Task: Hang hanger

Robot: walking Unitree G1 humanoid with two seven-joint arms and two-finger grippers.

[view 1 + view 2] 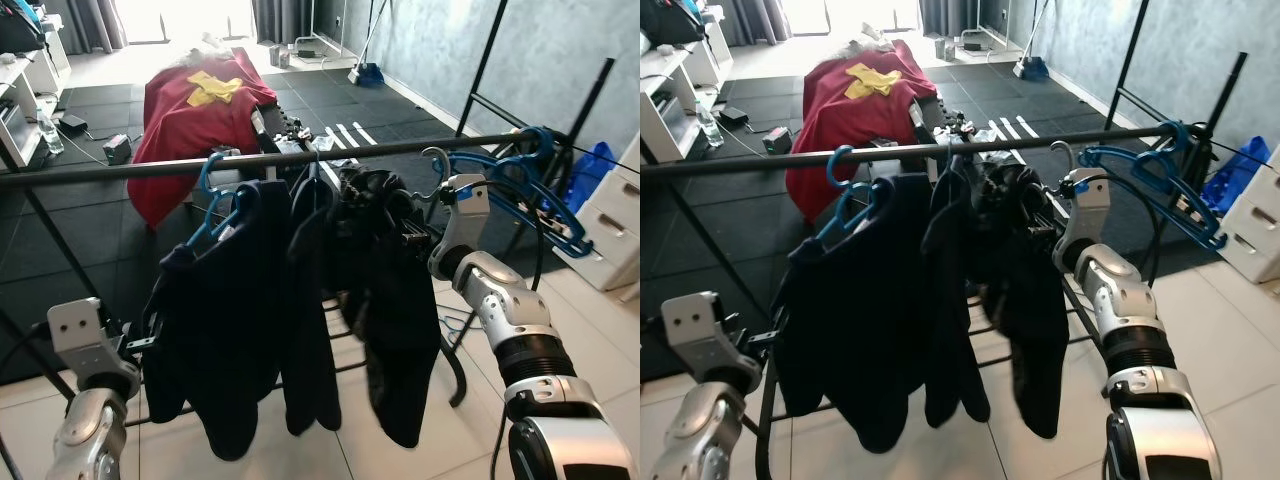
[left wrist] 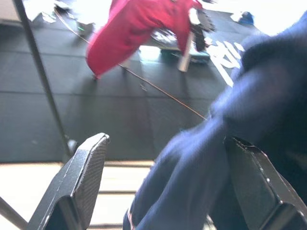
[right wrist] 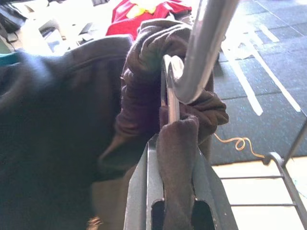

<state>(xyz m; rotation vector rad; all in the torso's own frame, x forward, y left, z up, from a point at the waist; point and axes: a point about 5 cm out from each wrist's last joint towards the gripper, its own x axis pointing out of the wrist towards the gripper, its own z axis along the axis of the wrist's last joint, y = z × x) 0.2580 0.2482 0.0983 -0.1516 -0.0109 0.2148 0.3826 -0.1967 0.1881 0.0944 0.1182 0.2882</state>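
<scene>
My arms are silver, built of rounded shells with black ribbed bands at the joints. My left gripper (image 2: 163, 191) has long black fingers (image 2: 81, 182) with cross-hatched pads. My right gripper (image 3: 175, 191) shows smooth grey-black inner faces.

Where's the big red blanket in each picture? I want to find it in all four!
Left eye view: the red blanket lies far back, left of middle, beyond the rail.
Right eye view: the red blanket is in the same spot, far back beyond the rail.
Left wrist view: the red blanket hangs above the black floor.
Right wrist view: the red blanket peeks out behind the dark clothes.
Shared landmark: the dark clothes hang in front of it in every view.
</scene>
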